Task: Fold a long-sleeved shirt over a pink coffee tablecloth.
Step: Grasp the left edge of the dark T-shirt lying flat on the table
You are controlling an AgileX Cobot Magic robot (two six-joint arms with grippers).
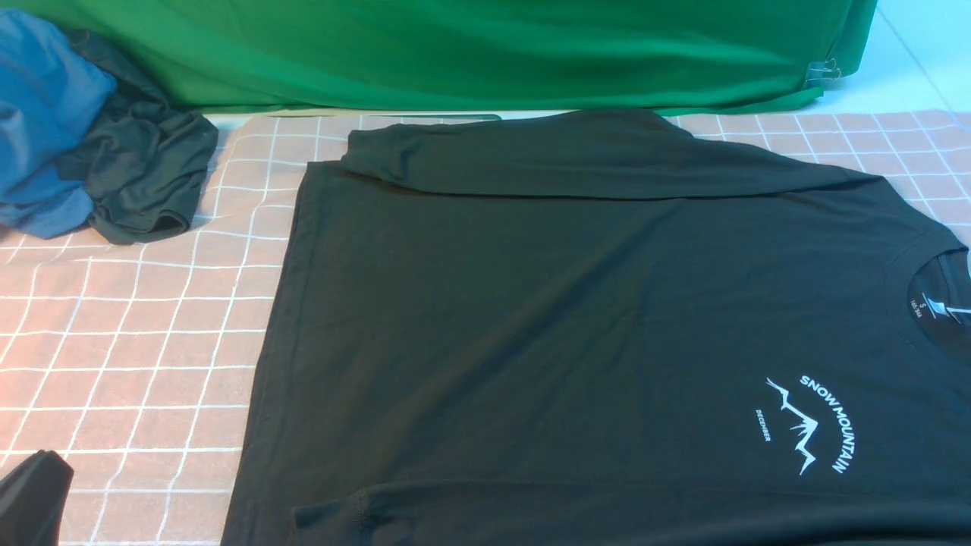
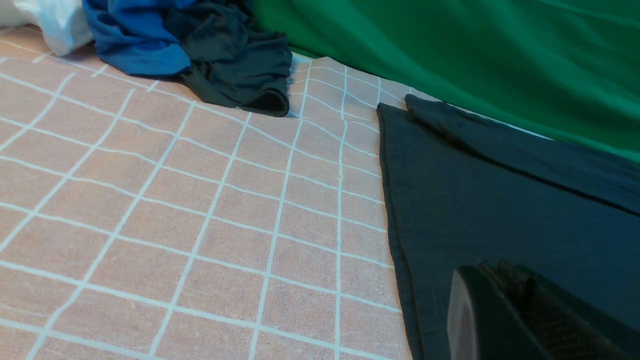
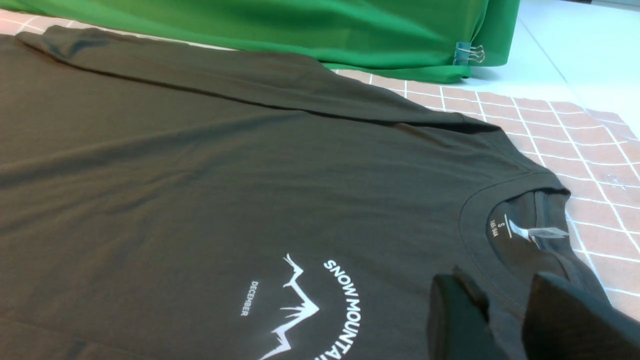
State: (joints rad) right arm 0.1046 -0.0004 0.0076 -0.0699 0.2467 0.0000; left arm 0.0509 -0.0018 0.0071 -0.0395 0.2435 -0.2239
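Black cotton, smooth and nearly flat: the long-sleeved shirt (image 1: 569, 318) lies chest up on the pink coffee tablecloth (image 1: 136, 341), covering its middle and right, with the collar toward the robot's right and the hem toward its left. One sleeve (image 1: 592, 159) is folded along the far edge of the body, and a cuff (image 1: 334, 517) lies at the near edge. The front view catches only the left hand (image 1: 30, 493), well above bare cloth just off the hem. The left wrist view shows that hand's fingers (image 2: 470, 305) pressed together with nothing between them, and a scrap of white fabric (image 2: 50, 20) beside the blue garment (image 2: 135, 35) and the dark grey-green garment (image 2: 235, 65). Only the right wrist view shows the right hand (image 3: 495, 295), its fingers apart above the collar and gripping nothing. The chest print (image 3: 320, 305) reads "SNOW MOUNTAIN" and "DECEMBER". The neck label (image 3: 502, 227) reads "S"; its smaller line is too fine to read.
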